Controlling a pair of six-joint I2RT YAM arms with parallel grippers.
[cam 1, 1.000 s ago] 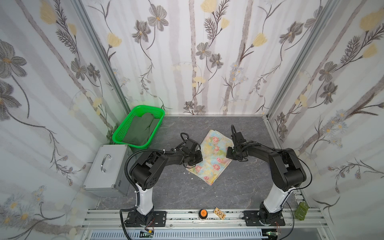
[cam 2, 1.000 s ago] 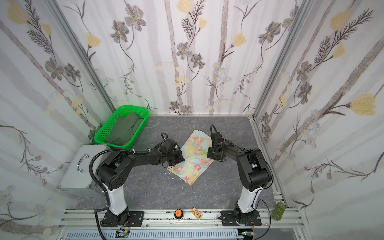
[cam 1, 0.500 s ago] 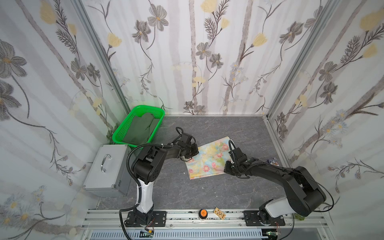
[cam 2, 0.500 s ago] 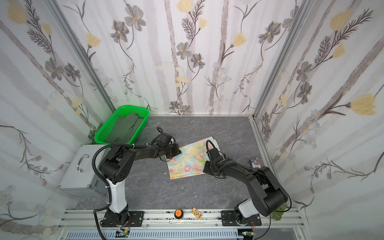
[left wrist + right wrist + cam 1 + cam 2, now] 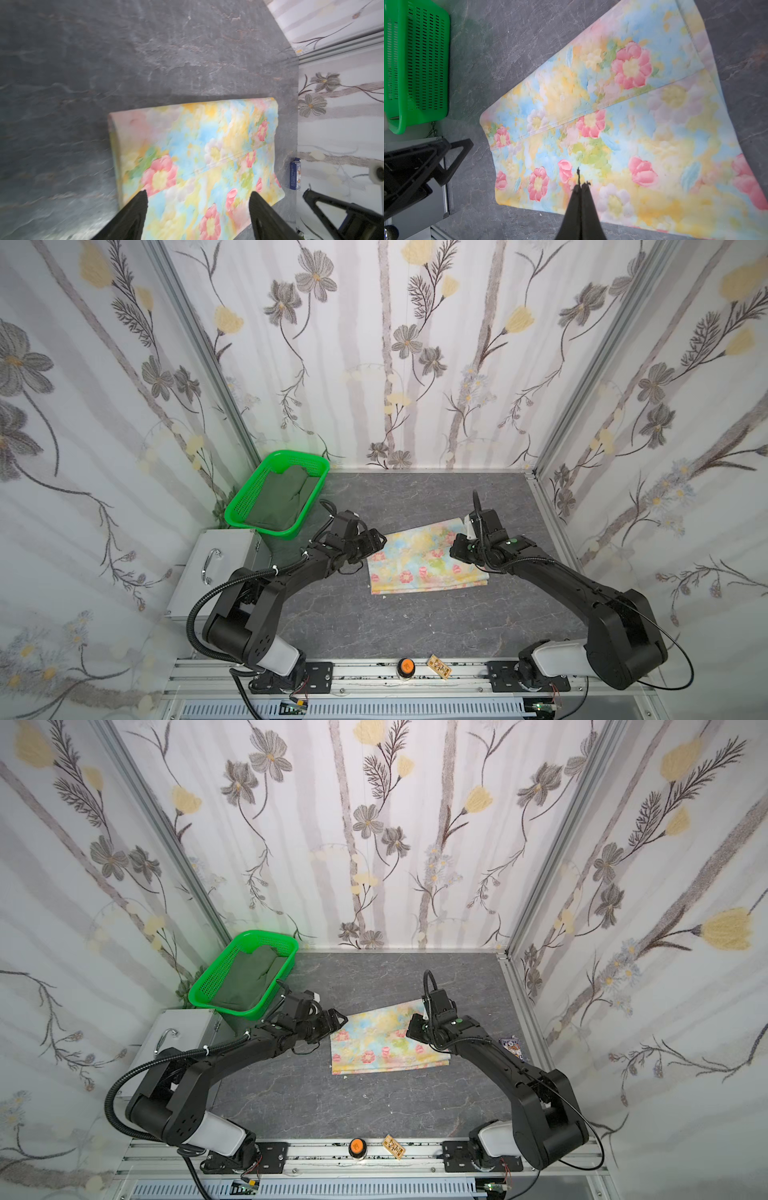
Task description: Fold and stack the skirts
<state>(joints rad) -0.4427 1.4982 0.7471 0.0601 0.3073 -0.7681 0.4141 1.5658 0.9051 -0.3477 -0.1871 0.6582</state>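
The floral skirt (image 5: 424,558) (image 5: 386,1040) lies folded flat, its long side across the middle of the table. My left gripper (image 5: 376,541) (image 5: 338,1021) is at its left edge, open. In the left wrist view the gripper (image 5: 197,194) spreads wide over the flowered cloth (image 5: 197,145), holding nothing. My right gripper (image 5: 457,549) (image 5: 411,1029) hangs over the skirt's right part. Its fingers meet tip to tip (image 5: 581,186) above the cloth (image 5: 623,116). The olive skirt (image 5: 286,499) (image 5: 249,977) lies in the green basket.
The green mesh basket (image 5: 266,532) (image 5: 224,1011) (image 5: 417,62) stands at the back left, a silver case (image 5: 220,568) in front of it. A small blue box (image 5: 295,176) (image 5: 510,1044) lies by the right wall. An orange button (image 5: 406,666) and a small card (image 5: 439,667) sit on the front rail.
Both grippers swung the floral skirt from a diagonal to lying across the table. My left gripper has opened and let go of its left edge. The right gripper has lifted off the cloth.
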